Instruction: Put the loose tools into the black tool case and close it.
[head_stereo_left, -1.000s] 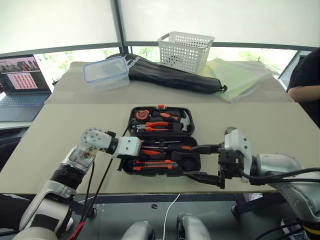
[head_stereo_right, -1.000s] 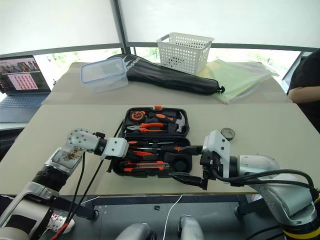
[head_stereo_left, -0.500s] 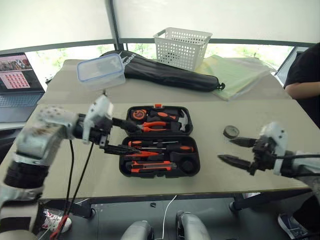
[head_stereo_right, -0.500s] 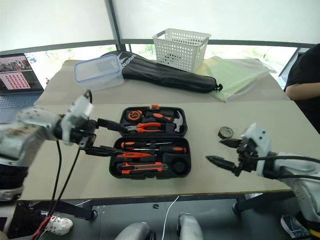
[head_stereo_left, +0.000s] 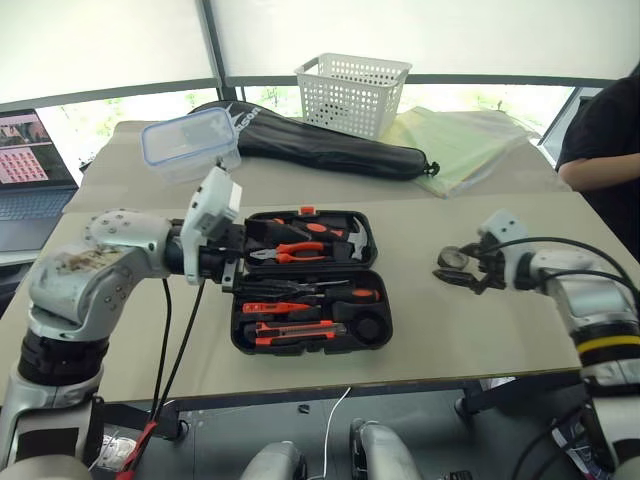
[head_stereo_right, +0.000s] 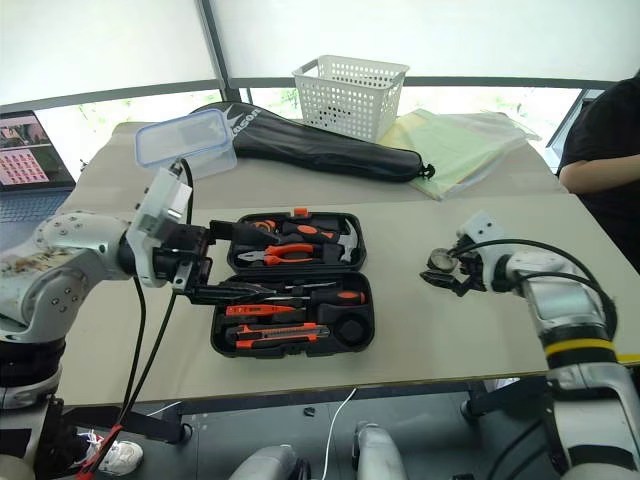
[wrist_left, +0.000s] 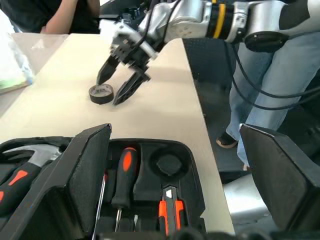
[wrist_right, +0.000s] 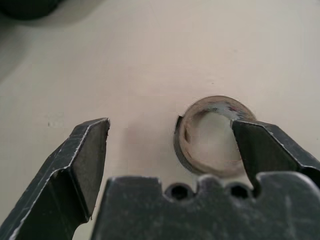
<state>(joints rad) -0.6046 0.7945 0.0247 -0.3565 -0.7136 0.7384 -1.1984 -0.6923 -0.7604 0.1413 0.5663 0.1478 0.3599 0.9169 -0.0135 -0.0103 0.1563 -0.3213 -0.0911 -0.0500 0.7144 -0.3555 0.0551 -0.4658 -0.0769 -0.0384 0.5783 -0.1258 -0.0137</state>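
Note:
The black tool case (head_stereo_left: 372, 268) lies open in the middle of the table. Its near half holds two orange-and-black screwdrivers (head_stereo_left: 345, 296), a thin red tester and the utility knife (head_stereo_left: 295, 333); its round recess (head_stereo_left: 371, 327) is empty. My left gripper (head_stereo_left: 262, 262) hangs open and empty above the case's left side, pointing right. The small black tape roll (head_stereo_left: 452, 257) lies on the table to the right of the case. My right gripper (head_stereo_left: 462, 270) is open and low over it. In the right wrist view the tape roll (wrist_right: 212, 135) sits between the fingers, close against one fingertip (wrist_right: 260, 140).
The case's far half holds pliers, a hammer (head_stereo_left: 355, 238) and a tape measure. A clear lidded box (head_stereo_left: 190, 148), a long black bag (head_stereo_left: 330, 150), a white basket (head_stereo_left: 352, 95) and a green folder (head_stereo_left: 470, 140) stand behind. A laptop (head_stereo_left: 35, 160) is far left, a person (head_stereo_left: 600, 130) far right.
My left gripper opened and rose from the case's near half to above its left side. My right gripper swung away from the case, forward and right, down to the tape roll.

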